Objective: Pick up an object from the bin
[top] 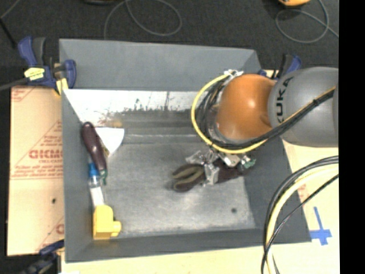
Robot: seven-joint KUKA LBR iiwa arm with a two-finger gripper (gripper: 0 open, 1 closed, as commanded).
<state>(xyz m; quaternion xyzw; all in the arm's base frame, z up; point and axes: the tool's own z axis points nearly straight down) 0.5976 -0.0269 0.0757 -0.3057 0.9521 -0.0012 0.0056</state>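
1. Dark brown thing (187,178) lies mid-floor in the bin (142,207), just lower left of my gripper (208,165), seemingly touching it.
2. Its long axis runs left-right; whether my grip is apart, I cannot tell.

The arm (311,104) reaches in from the right, its broad grey link lying level and marked KUKA; the wrist beyond it wears a rounded orange cover (244,108), facing up toward the camera; yellow and black cables (199,112) loop round the cover's left side and run back across the grey link; beneath the cover the metal pincer (207,165) hangs low, pointing down and slightly leftward
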